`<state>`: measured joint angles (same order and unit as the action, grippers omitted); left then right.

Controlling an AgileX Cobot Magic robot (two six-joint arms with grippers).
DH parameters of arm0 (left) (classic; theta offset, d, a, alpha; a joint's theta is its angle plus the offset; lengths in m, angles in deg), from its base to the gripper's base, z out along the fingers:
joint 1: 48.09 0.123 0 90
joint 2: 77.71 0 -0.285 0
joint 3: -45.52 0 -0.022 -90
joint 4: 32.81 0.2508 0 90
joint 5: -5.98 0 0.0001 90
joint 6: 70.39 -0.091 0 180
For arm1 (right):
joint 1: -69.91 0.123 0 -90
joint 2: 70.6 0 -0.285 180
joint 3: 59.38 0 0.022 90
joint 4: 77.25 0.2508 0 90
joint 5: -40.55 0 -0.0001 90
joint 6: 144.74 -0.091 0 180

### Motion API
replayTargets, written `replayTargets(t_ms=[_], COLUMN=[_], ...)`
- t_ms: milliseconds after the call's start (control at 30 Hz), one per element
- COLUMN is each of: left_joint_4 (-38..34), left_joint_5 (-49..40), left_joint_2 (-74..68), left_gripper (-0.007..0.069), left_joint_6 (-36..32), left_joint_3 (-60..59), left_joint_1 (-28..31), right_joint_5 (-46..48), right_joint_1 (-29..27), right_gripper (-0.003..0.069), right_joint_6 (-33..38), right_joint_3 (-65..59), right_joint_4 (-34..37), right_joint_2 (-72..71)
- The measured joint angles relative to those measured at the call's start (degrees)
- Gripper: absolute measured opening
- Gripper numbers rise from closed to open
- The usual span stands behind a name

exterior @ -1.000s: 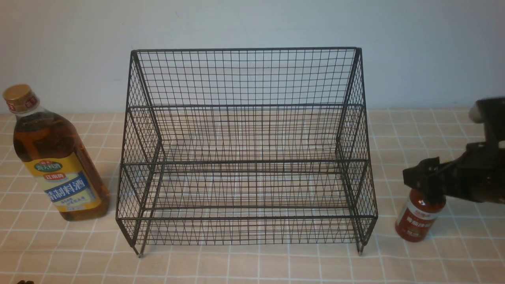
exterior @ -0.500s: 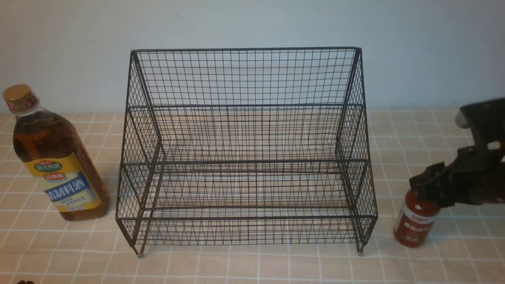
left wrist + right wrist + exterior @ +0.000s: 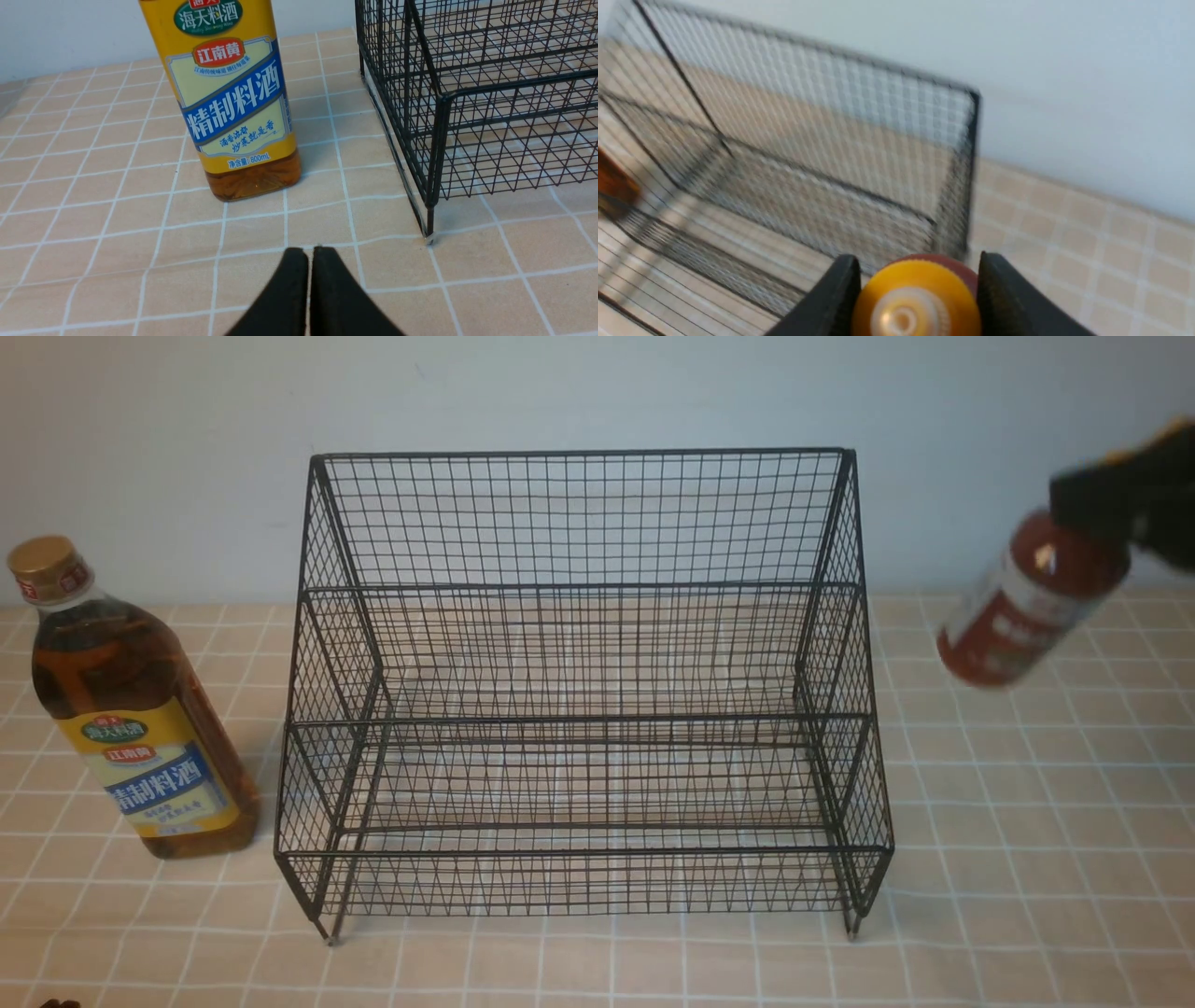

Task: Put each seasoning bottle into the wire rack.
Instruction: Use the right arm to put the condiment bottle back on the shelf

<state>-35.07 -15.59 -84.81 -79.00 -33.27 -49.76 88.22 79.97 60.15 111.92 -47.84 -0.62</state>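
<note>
Carriage of red bottle [image 3: 1027, 602] to rack [image 3: 583, 586], by the look of it, as the step in hand. Called for more height, or else a path round to the open front, with the bottle's base hanging below the level of the rack's top rim in the front view. Called also for righting the tilt before setting down, and for a slow sideways pass, given a hold only at the cap end and a body free to swing. Wanted a flat landing on a tier, well in from the sloping side wall, and no release until seated on the wire. Gripped by right tool [image 3: 920, 263], closed on it with fingers [image 3: 826, 303] to either side of the yellow cap [image 3: 915, 303]. Hung in the air right of the rack, well apart from it and clear of bench [image 3: 1027, 896], leaning with base toward the rack and cap away. Looked small and round, dark red with a pale band round the middle, blurred in both views. Found left tool [image 3: 310, 280] pressed shut on nothing, low over the bench, short of amber bottle [image 3: 140, 728] and not touching it. Noted that bottle upright on the bench left of the rack, near but apart. Found both tiers bare.
</note>
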Motion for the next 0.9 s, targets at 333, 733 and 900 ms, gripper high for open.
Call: replayTargets(t_ms=[333, 733, 900], left_joint_4=[0.0, 0.0, 0.0], left_joint_5=[0.0, 0.0, 0.0], left_joint_2=[0.0, 0.0, 0.0], left_gripper=[-0.0007, -0.0007, -0.0007], left_joint_6=[0.0, 0.0, 0.0], left_joint_3=[0.0, 0.0, 0.0], left_joint_1=[0.0, 0.0, 0.0], right_joint_5=[-6.5, -0.8, 0.3], right_joint_1=[12.1, 12.8, 12.8], right_gripper=[0.0297, 0.0297, 0.0297], right_joint_6=[1.1, 1.1, 1.1], right_joint_3=[0.3, 0.2, 0.2], right_joint_4=[3.5, -0.5, -0.5], right_joint_2=[7.1, 13.8, 17.3])
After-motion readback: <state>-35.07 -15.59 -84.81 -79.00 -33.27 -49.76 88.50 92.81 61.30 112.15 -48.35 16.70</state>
